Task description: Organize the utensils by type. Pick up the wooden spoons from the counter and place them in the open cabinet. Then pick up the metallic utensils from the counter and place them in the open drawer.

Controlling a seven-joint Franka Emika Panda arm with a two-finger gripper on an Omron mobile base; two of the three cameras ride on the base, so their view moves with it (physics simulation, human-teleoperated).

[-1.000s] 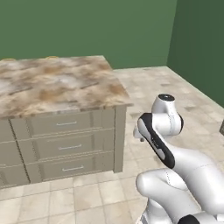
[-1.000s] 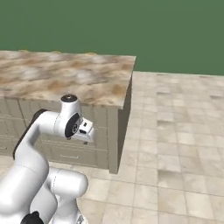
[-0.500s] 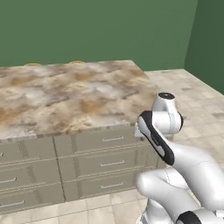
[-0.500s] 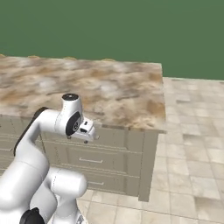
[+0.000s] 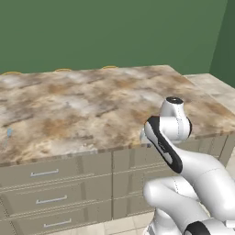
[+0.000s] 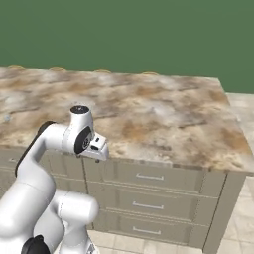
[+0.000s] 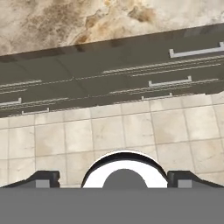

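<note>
The counter (image 5: 92,105), a beige-brown marbled worktop (image 6: 149,114) on tan fronts, spans both base views. Near its left edge lies one of the metallic utensils, a small spoon with a pale bluish bowl (image 5: 8,133), tiny and faint, also a pale speck (image 6: 6,118) in the right base view. My gripper (image 7: 114,179) is folded close to the arm, in front of the counter's edge (image 6: 98,149). It points down at the tiled floor, and its fingertips (image 7: 43,178) stand wide apart, open and empty. The wooden spoons, the cabinet and the open drawer are out of view.
Closed drawer fronts with grey bar handles (image 6: 149,177) line the counter's near side (image 7: 181,52). Pale floor tiles (image 7: 131,131) lie below the hand. Thin orange-rimmed shapes (image 5: 63,69) peek over the counter's far edge before a green wall (image 5: 114,32).
The whole picture has shifted: the base has moved, so the counter now fills the width of both base views. The arm's pose and the open gripper are unchanged.
</note>
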